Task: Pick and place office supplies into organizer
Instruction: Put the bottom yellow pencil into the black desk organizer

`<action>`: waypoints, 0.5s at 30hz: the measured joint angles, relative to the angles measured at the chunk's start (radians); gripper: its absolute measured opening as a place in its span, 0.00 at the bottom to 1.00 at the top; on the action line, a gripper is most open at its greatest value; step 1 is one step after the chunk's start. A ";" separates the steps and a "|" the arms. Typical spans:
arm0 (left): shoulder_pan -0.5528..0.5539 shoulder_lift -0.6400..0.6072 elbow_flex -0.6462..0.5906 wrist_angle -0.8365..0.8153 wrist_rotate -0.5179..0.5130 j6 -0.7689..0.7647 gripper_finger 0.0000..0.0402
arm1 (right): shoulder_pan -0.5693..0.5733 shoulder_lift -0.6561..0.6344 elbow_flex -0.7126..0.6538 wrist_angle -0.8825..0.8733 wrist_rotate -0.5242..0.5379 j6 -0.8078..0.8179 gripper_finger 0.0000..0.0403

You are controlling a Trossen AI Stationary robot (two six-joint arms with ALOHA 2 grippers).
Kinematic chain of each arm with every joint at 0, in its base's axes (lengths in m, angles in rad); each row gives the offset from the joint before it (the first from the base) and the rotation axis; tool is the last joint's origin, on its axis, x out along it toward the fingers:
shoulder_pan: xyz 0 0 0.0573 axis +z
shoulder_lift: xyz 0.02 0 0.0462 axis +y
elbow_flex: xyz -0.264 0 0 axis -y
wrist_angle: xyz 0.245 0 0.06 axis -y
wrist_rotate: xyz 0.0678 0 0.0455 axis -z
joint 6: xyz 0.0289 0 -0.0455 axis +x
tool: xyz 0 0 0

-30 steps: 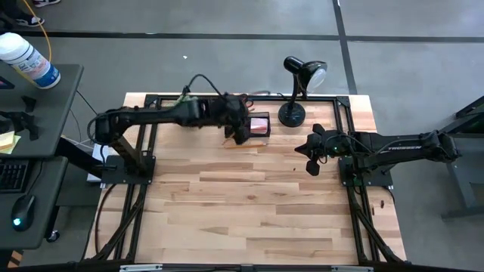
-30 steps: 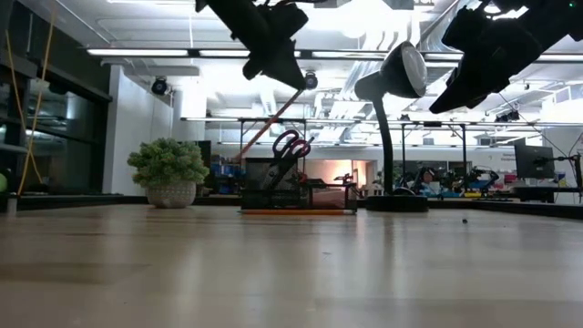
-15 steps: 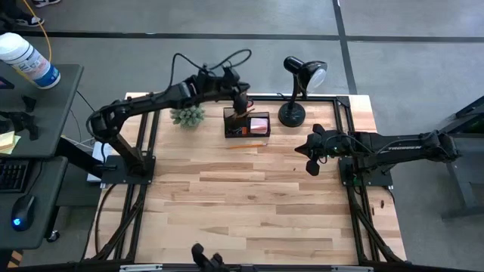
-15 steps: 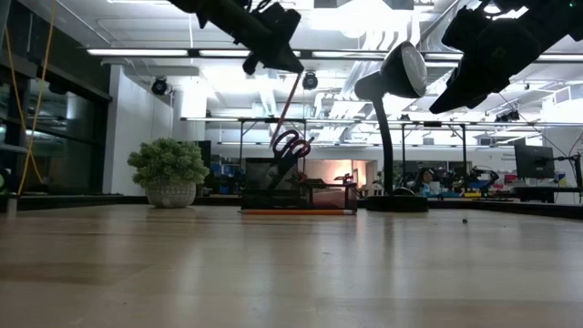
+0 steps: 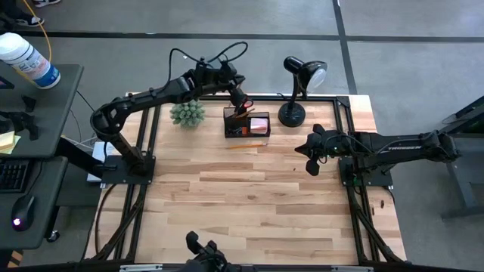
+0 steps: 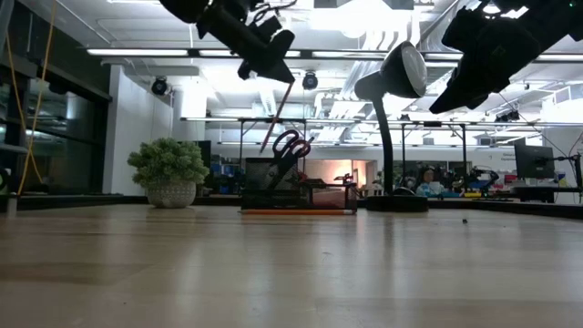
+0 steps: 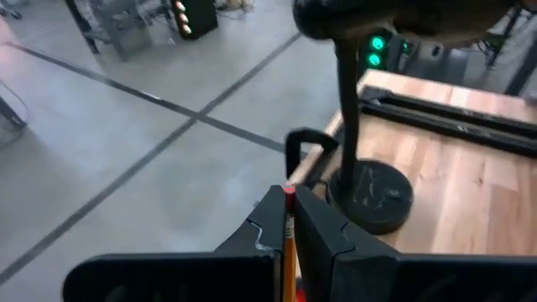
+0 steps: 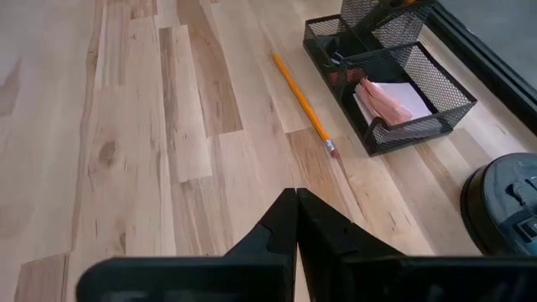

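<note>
My left pincer [image 7: 288,220] is clamped on an orange pencil [image 7: 287,243] above the mesh organizer [image 5: 246,125]; my right pincer [image 8: 295,201], fingers together, hangs over the tabletop [image 5: 249,196].

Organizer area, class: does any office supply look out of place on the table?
Yes. One orange pencil lies loose on the table beside the organizer, not inside it. The left gripper holds a second pencil above the organizer.
</note>
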 joint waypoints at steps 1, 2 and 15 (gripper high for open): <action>0.000 0.006 -0.001 -0.004 0.006 0.000 0.00 | 0.000 0.000 0.000 0.000 0.000 0.000 0.00; 0.000 0.015 -0.001 0.002 0.007 0.001 0.00 | 0.000 0.000 0.000 0.000 0.000 0.000 0.00; -0.016 0.120 -0.001 0.040 0.037 0.003 0.00 | 0.000 0.000 0.000 0.000 0.029 0.000 0.01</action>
